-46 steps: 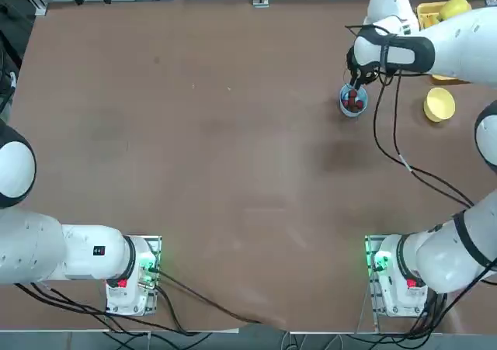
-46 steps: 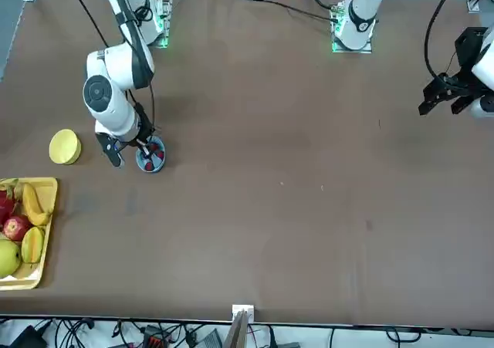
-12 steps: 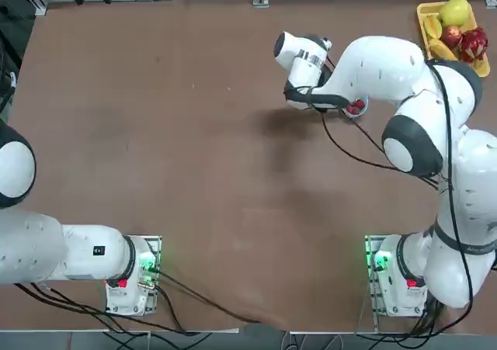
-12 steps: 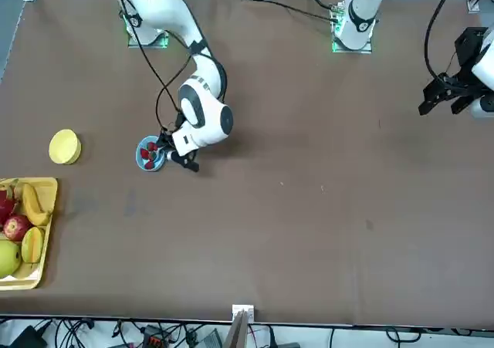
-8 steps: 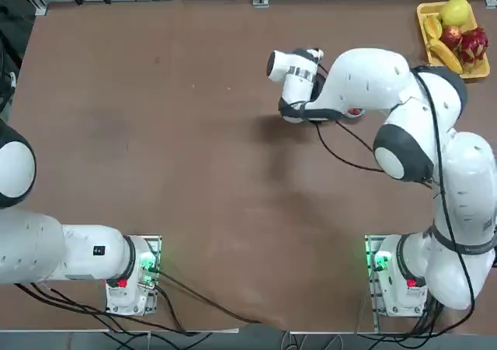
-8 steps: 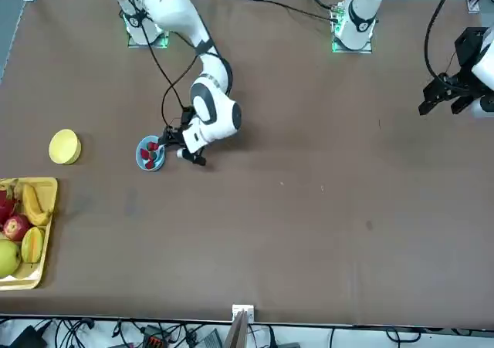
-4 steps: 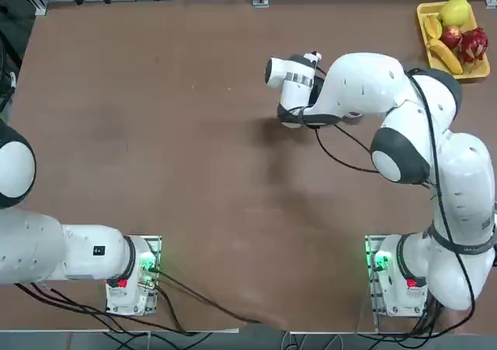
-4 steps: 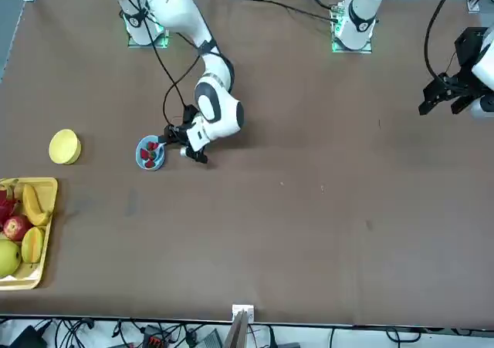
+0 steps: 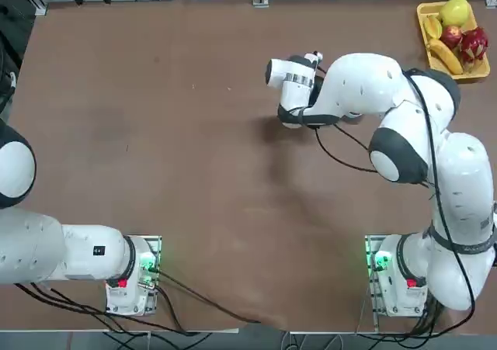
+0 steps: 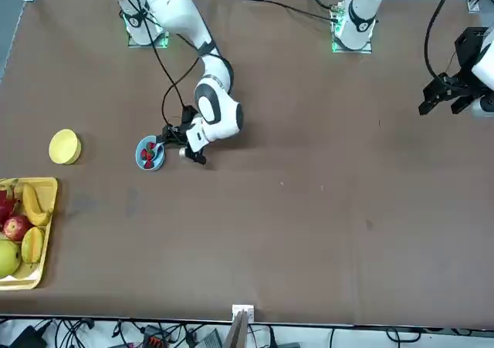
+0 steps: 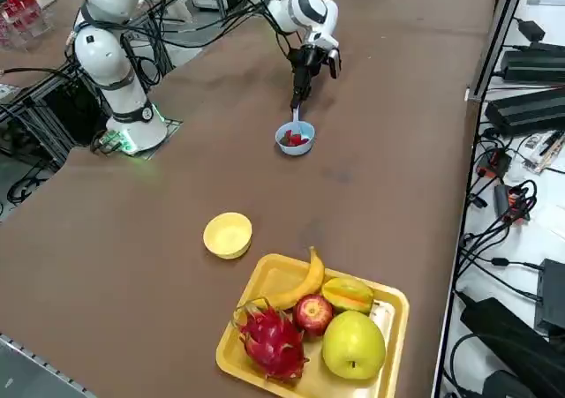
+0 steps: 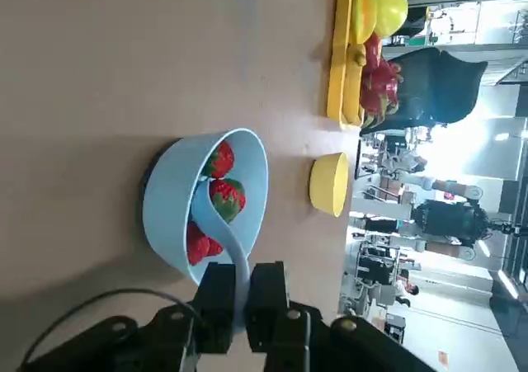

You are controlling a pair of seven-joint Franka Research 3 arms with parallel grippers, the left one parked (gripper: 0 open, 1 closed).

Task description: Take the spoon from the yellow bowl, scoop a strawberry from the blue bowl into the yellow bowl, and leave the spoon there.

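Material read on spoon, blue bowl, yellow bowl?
Spoon: likely molded plastic, pale blue, smooth with a soft sheen.
Blue bowl: plastic by its look, even color, low gloss; coated metal not excluded.
Yellow bowl: probably plastic too, uniform bright yellow, smooth wall; finish looks matte, though glare could mislead.

place: robotics lab | rig: 2 white robot arms mounted at 1 brown table, green lights glowing at their bases | side: white bench strewn with black cables and dark electronics boxes | beyond: large room, bright ceiling lights, 1 person
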